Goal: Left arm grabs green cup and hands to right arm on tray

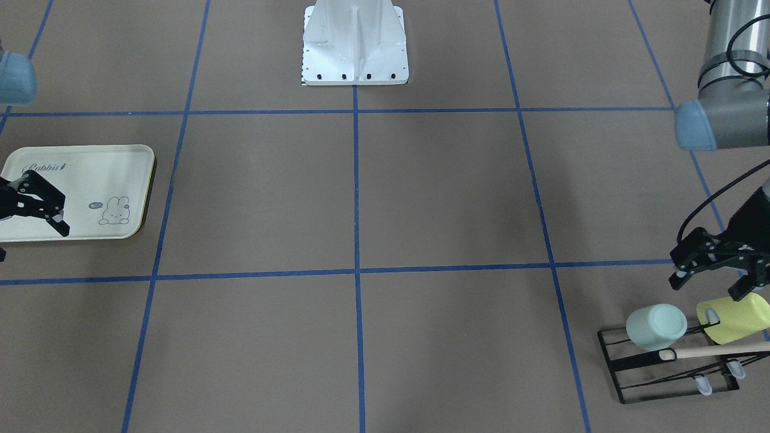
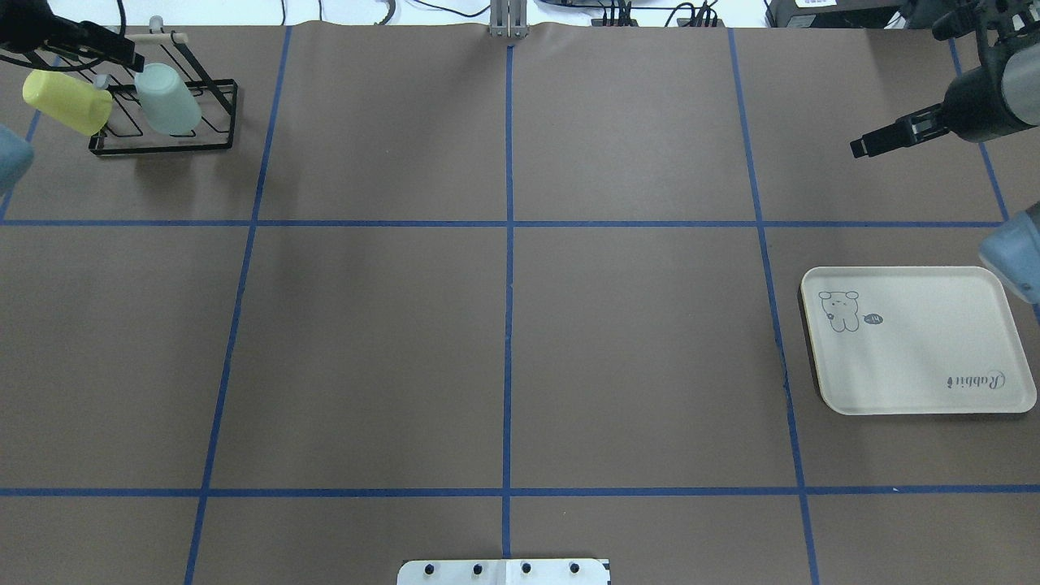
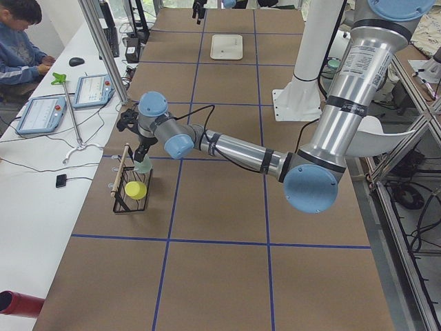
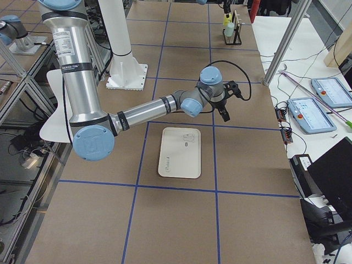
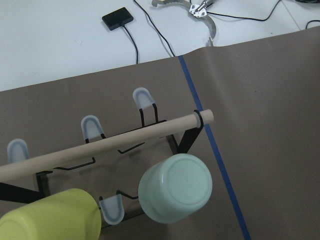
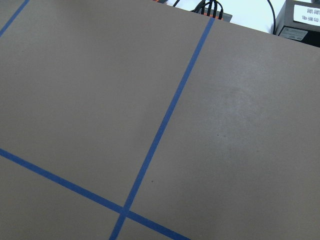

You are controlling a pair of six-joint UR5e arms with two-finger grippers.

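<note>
The pale mint-green cup [image 1: 656, 326] hangs bottom-out on a peg of a black wire rack [image 1: 625, 373], next to a yellow-green cup [image 1: 734, 316]. The green cup also shows in the overhead view [image 2: 168, 99] and the left wrist view [image 5: 175, 195]. My left gripper [image 1: 708, 287] is open and empty. It hovers just above and behind the two cups, nearer the mint-green one. The cream tray [image 2: 918, 341] with "Rabbit" lettering and a bunny lies on the table with nothing on it. My right gripper [image 1: 63, 211] is open and empty, and hovers high near the tray.
A wooden rod [image 5: 100, 142] runs along the top of the rack, over several capped pegs. The robot's white base plate [image 1: 355, 60] sits at the table's middle edge. Blue tape lines [image 2: 508, 325] divide the brown table into squares. An operator [image 3: 21, 34] sits at a side bench.
</note>
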